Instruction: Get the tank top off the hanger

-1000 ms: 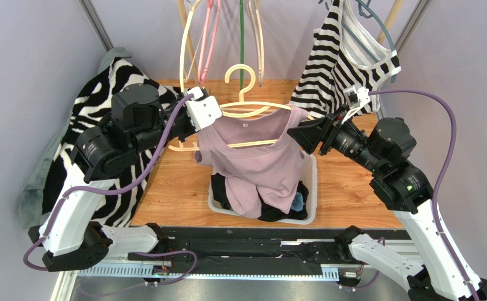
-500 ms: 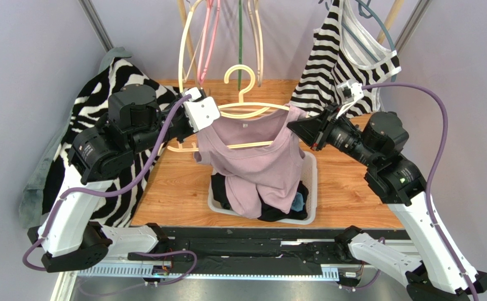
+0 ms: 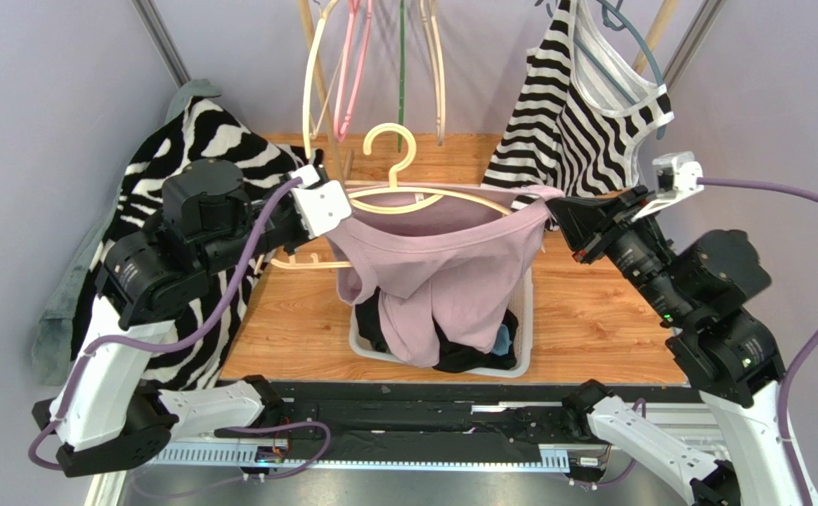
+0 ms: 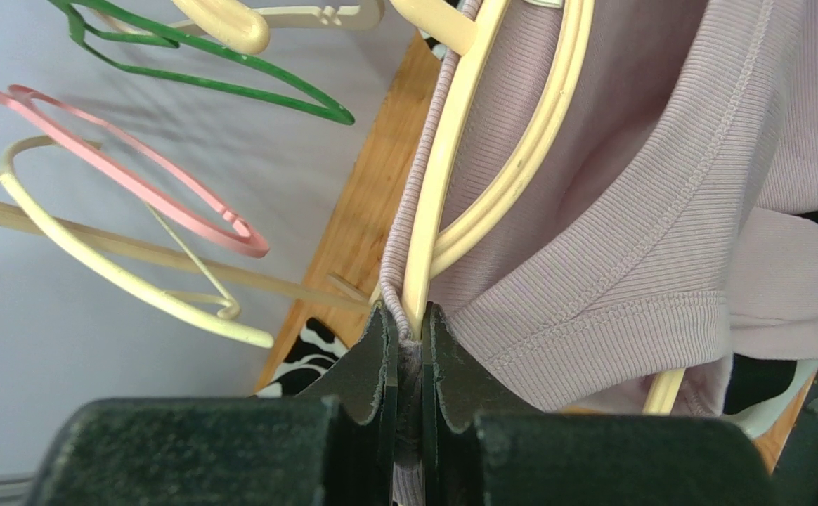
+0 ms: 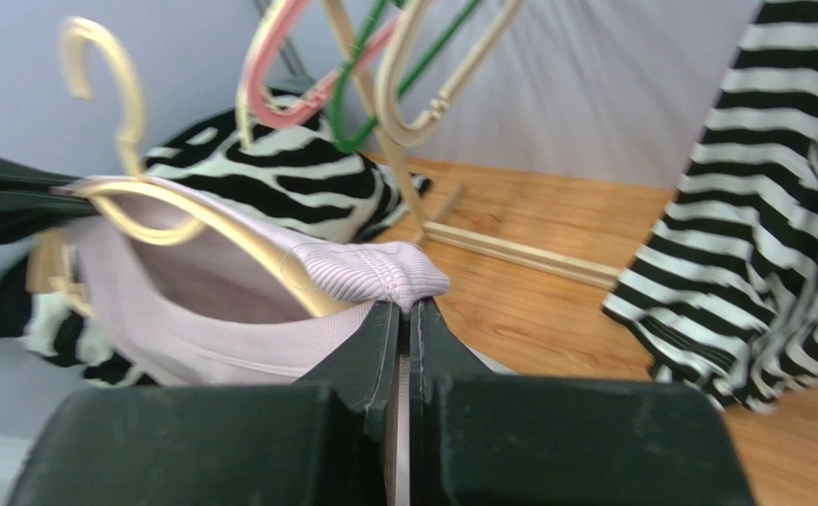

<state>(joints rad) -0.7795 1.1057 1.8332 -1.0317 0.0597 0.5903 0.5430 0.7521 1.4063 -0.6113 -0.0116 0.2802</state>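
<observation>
A mauve tank top (image 3: 440, 264) hangs on a cream hanger (image 3: 424, 200) and is stretched wide between my two grippers above the basket. My left gripper (image 3: 337, 216) is shut on the hanger's left end, with the top's fabric pinched in as well. In the left wrist view the hanger (image 4: 440, 179) and ribbed tank top (image 4: 635, 211) run up from the gripper (image 4: 410, 316). My right gripper (image 3: 554, 208) is shut on the top's right shoulder strap. In the right wrist view the bunched strap (image 5: 371, 269) sits in the gripper (image 5: 408, 308), beside the hanger's arm (image 5: 223, 227).
A white basket (image 3: 522, 316) of clothes sits under the tank top. A black-and-white striped top (image 3: 572, 116) hangs at back right. Zebra-print cloth (image 3: 170, 169) is draped on the left. Empty pink, green and cream hangers (image 3: 350, 63) hang on the back rack.
My right gripper closed on the strap and pulled it to the right, stretching the top flat. The hanger has moved a little left and the left arm shifted slightly left.
</observation>
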